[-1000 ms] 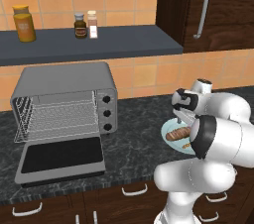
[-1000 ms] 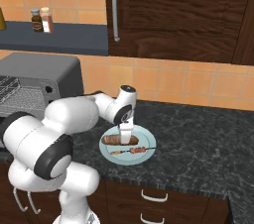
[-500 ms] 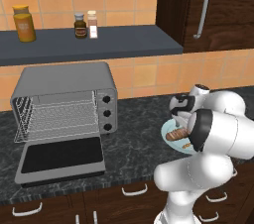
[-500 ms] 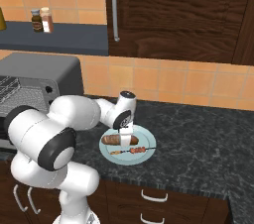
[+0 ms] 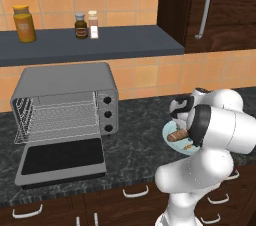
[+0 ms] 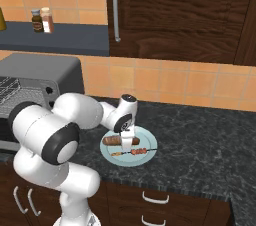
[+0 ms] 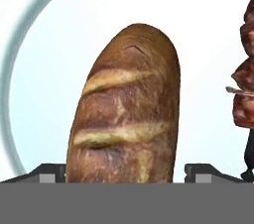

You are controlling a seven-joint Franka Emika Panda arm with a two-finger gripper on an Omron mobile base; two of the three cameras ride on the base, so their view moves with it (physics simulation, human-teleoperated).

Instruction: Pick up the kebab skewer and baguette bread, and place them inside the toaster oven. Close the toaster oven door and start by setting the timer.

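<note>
jaws straddling baguette bread (image 7: 126, 114), unclosed

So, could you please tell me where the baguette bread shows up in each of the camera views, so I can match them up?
Left base view: the baguette bread lies lower right, on the plate, partly behind the arm.
Right base view: the loaf sits left of centre on the plate, under the gripper.
Hand view: the loaf stands central, between the fingertips.
Shared landmark: the kebab skewer beside it on the plate.
</note>
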